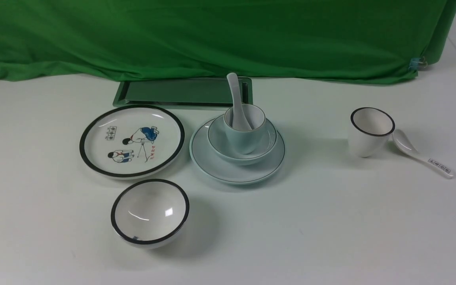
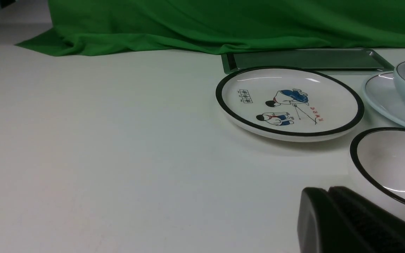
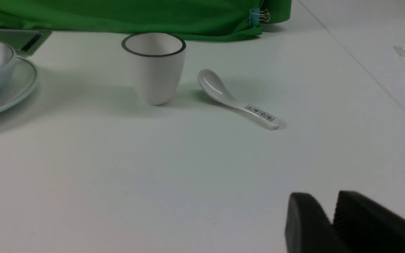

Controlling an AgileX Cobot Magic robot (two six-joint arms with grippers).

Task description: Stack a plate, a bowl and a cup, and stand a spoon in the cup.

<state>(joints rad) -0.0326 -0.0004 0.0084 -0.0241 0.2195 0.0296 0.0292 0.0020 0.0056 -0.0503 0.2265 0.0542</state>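
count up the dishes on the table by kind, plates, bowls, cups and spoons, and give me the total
Plates: 2, plain plate, cartoon plate
Bowls: 2, pale bowl, black-rimmed bowl
Cups: 2, pale blue cup, white cup
Spoons: 2, plain spoon, printed spoon
Total: 8

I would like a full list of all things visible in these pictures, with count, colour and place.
plate: 1, pale blue, table centre
bowl: 1, pale blue, on plate
cup: 1, pale blue, in bowl
spoon: 1, white, standing in cup
picture plate: 1, black-rimmed, left of stack
black-rimmed bowl: 1, white, front left
white cup: 1, right side
marked spoon: 1, white, beside white cup
tray: 1, dark, behind
green cloth: 1, backdrop
left gripper: black, shut
right gripper: black, slightly apart
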